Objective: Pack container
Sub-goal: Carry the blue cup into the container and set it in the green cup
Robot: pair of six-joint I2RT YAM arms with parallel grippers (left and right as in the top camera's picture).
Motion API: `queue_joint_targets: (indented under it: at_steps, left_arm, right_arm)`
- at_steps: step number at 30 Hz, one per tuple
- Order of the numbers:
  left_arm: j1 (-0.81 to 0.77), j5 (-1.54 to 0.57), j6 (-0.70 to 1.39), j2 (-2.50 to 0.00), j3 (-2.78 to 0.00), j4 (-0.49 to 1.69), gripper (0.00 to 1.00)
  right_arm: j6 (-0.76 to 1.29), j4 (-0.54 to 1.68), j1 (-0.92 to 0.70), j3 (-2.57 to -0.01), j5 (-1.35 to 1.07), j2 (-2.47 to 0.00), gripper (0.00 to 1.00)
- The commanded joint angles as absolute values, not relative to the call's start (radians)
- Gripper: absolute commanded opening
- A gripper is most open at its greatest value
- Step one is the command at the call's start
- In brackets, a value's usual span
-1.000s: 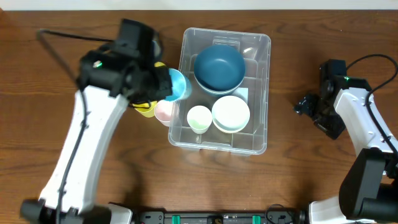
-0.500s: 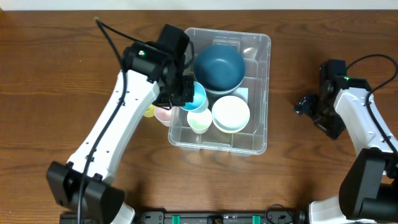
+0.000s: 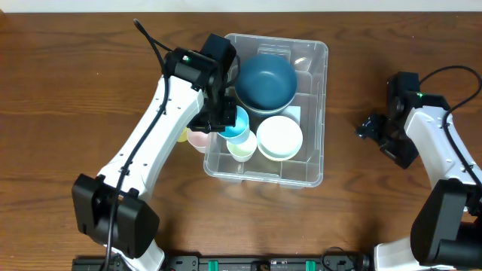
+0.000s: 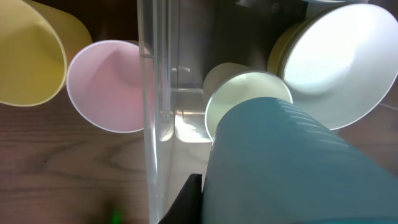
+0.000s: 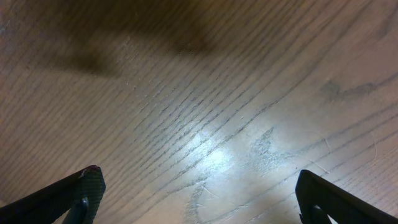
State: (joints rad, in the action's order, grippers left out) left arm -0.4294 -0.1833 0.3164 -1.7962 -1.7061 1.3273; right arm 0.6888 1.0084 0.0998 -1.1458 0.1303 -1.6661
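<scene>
Now, table: brown wood; I see it bare under my right claw and spreading out around both claws.
container: clear bin lying flat on the table; its left wall sits right under my left claw, and it is well apart from my right claw.
dark blue bowl: inside the container, just beyond my left claw toward the far end.
white bowl: inside the container, just beside my left claw, on the side away from the container wall.
left claw: clamped on the blue cup, hanging over the container's inner left edge.
right claw: fingers spread wide with nothing between them.
blue cup: gripped in my left claw, mouth up.
pink cup: outside the wall, beside my left claw, mouth up.
yellow cup: just beyond the pink cup.
pale green cup: inside, directly below the blue cup.
</scene>
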Motion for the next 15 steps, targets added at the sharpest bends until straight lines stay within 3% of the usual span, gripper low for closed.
queue_joint_targets:
  at_steps: [1, 15]
  left_arm:
    - [-0.434, -0.173, 0.307, -1.802, -1.703, 1.327, 0.06]
    - [-0.476, -0.141, 0.313, -1.811, -1.703, 1.323, 0.06]
  right_arm:
    - [0.702, 1.009, 0.104, -1.147, 0.138, -1.668, 0.99]
    - [0.702, 1.009, 0.104, -1.147, 0.138, -1.668, 0.99]
